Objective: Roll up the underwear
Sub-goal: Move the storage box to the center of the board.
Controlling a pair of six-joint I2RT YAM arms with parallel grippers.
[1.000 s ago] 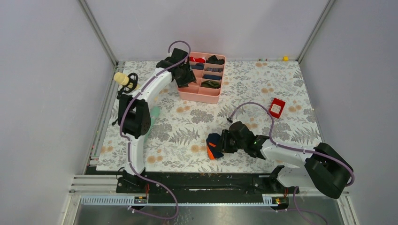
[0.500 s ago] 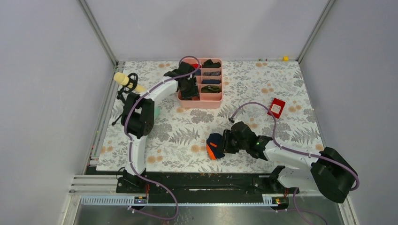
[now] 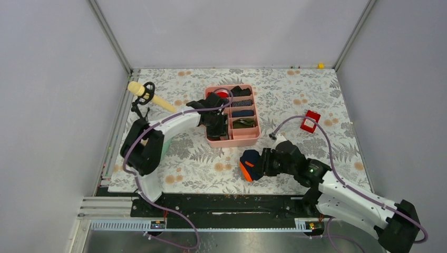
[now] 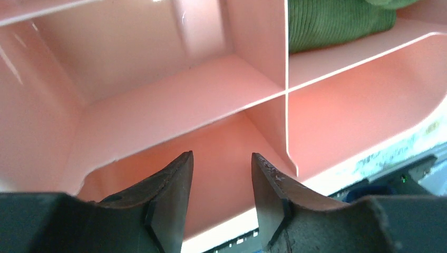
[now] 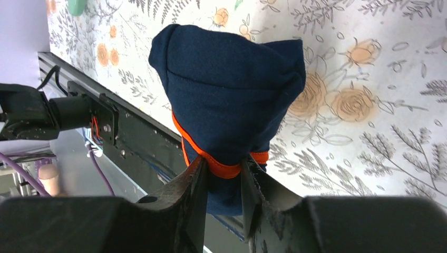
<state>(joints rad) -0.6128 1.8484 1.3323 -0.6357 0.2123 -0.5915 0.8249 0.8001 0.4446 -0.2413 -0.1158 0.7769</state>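
Note:
The underwear [image 3: 249,164] is a dark navy bundle with an orange waistband, near the table's front edge. My right gripper [image 3: 262,163] is shut on it. In the right wrist view the right gripper [image 5: 224,163] pinches the orange band, and the underwear [image 5: 226,89] bulges out beyond the fingers, above the floral cloth. My left gripper [image 3: 216,122] sits at the left side of the pink tray [image 3: 237,142]. Seen from the left wrist, the left gripper [image 4: 221,155] stands open with both fingers dipped into an empty compartment of the pink tray [image 4: 158,105], nothing between them.
The tray's right column holds small rolled garments, among them a striped one [image 3: 240,103] and a green one [image 3: 243,123]; the green one [image 4: 337,21] also shows from the left wrist. A red packet [image 3: 310,121] lies right of the tray. A cream-handled tool [image 3: 143,94] lies at back left.
The pink tray has slid toward the near edge and a little right, together with my left gripper. My right gripper has shifted slightly right with the underwear still in it.

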